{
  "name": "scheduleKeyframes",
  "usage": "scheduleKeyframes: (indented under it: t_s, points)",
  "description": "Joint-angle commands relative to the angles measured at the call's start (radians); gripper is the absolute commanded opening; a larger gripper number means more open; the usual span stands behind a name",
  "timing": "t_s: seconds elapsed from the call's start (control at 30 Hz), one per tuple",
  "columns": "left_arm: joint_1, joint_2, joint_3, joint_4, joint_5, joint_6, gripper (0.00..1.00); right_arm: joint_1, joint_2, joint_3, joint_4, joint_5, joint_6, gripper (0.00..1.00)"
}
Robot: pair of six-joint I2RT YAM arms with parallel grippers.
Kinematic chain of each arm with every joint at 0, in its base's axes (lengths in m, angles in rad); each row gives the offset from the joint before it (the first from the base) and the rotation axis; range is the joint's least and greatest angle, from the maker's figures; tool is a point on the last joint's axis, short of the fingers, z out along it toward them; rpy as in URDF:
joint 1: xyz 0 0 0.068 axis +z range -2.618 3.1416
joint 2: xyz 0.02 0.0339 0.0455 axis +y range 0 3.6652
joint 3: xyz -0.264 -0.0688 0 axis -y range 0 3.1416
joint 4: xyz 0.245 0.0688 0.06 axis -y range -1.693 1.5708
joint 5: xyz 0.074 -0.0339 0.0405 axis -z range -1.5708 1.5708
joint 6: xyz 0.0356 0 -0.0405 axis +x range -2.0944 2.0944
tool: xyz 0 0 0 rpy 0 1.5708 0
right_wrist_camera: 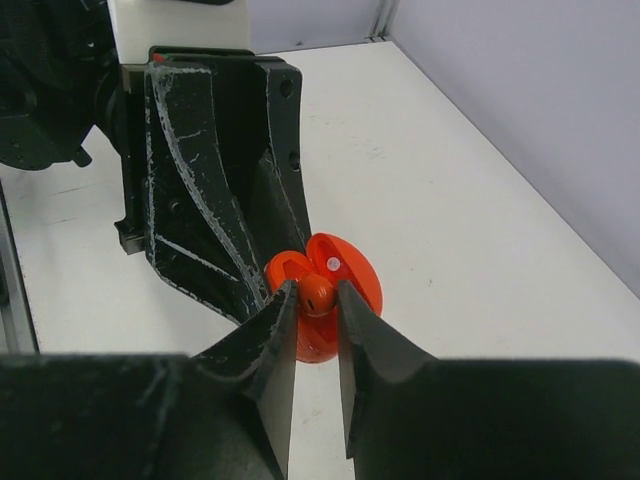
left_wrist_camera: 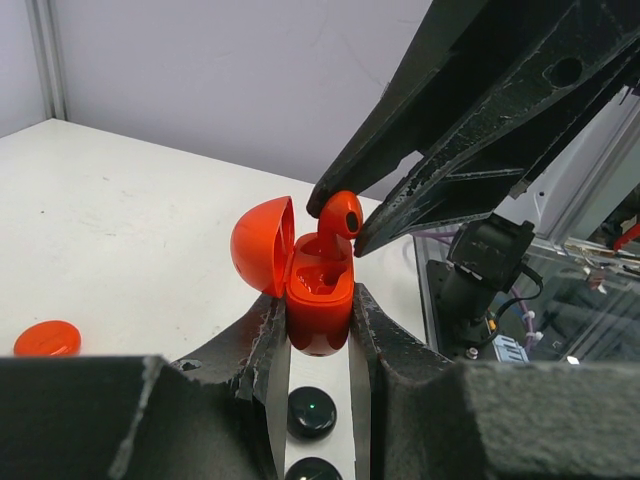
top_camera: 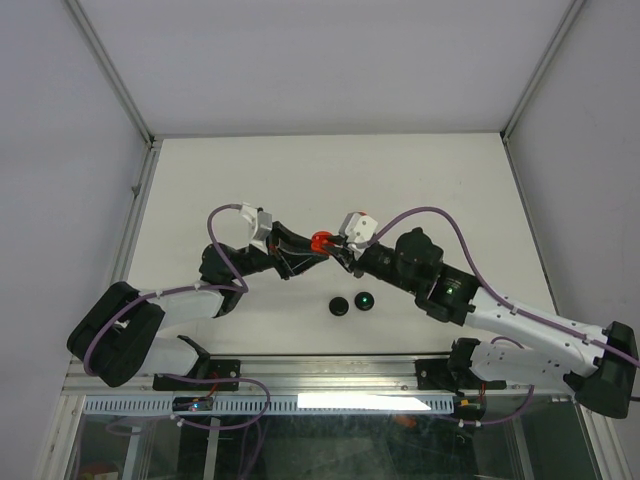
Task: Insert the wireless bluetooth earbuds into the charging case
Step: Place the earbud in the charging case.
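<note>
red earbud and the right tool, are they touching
Touching. The left wrist view shows both fingers of the right tool pinching the round head of the red earbud, its stem in the open case.

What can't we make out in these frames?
- Left wrist: the earbud stem end sits behind the case wall, so it is unclear whether it is seated.
- Right wrist: the right gripper hides most of the case's inside.
- Top view: earbud and case merge into one red speck, too small to separate.
- Left wrist: the lower black disc is cut off by the bottom edge.
</note>
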Motion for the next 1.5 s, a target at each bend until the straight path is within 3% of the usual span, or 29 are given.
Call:
scheduleKeyframes:
  t_s: [0.0, 0.2, 0.5, 0.8, 1.17, 1.47]
  points:
    - [-0.007, -0.037, 0.003, 0.15, -0.039, -0.041, 0.0, 0.011, -0.021, -0.018, 0.005, -0.063, 0.026, 0.23]
    - [-0.007, -0.038, -0.002, 0.173, -0.043, -0.057, 0.0, 0.011, -0.02, -0.034, 0.038, -0.071, 0.044, 0.28]
    - [-0.009, -0.08, -0.021, 0.041, -0.092, 0.066, 0.0, 0.01, -0.095, -0.02, 0.032, -0.012, 0.098, 0.55]
    - [-0.025, -0.114, -0.025, -0.05, -0.134, 0.154, 0.0, 0.009, -0.091, 0.036, 0.013, 0.103, 0.218, 0.75]
    - [-0.045, -0.153, -0.021, -0.122, -0.159, 0.21, 0.0, 0.011, 0.032, 0.113, -0.038, 0.269, 0.299, 0.83]
    - [-0.046, -0.157, -0.033, -0.092, -0.155, 0.202, 0.0, 0.003, -0.037, 0.073, -0.073, 0.332, 0.251, 0.85]
